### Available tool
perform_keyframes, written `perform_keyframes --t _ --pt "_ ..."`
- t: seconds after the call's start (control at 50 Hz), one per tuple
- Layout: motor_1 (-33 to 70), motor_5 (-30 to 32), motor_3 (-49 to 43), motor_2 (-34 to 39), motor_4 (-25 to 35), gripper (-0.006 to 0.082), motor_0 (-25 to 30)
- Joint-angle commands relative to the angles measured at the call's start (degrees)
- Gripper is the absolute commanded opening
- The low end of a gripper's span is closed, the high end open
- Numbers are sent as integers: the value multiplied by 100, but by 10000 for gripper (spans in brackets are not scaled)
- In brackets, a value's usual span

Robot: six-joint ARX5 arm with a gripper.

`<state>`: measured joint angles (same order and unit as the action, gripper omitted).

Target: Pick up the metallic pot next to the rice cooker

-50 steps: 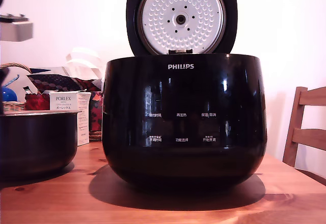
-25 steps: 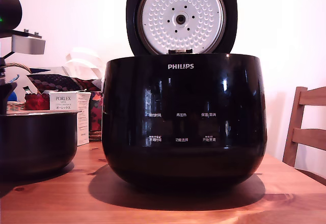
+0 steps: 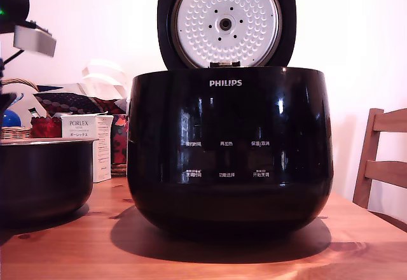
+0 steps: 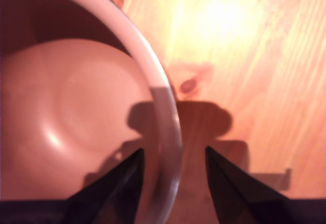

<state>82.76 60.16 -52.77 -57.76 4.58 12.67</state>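
The metallic pot (image 3: 44, 178) is a dark round bowl with a thin pale rim, standing on the wooden table at the exterior view's left, beside the rice cooker (image 3: 229, 153). The cooker is large, glossy black and marked PHILIPS, with its lid up and the dimpled silver plate showing. In the wrist view my gripper (image 4: 173, 155) is open and straddles the pot's rim (image 4: 164, 107): one dark fingertip (image 4: 130, 170) is inside the bowl, the other is outside over the table. Part of my arm (image 3: 33, 39) shows above the pot at the exterior view's left edge; the fingers are cut off there.
Behind the pot are a white PORLEX box (image 3: 82, 127), a red patterned tin and a wicker basket. A wooden chair (image 3: 381, 159) stands at the exterior view's right. Bare wooden table (image 3: 76, 248) lies in front of the pot and cooker.
My arm has come further into the exterior view from the left, and its grey block now sits tilted and a little higher. The pot has shifted slightly left and the cooker has stayed put.
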Motion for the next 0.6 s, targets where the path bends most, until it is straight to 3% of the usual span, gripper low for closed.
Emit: perform_keyframes --t 0.0,0.4,0.58 --pt "258 -87 -122 24 35 337 20" --pt "590 -479 -621 -450 90 319 20" --pt "614 -476 -730 -590 149 229 20"
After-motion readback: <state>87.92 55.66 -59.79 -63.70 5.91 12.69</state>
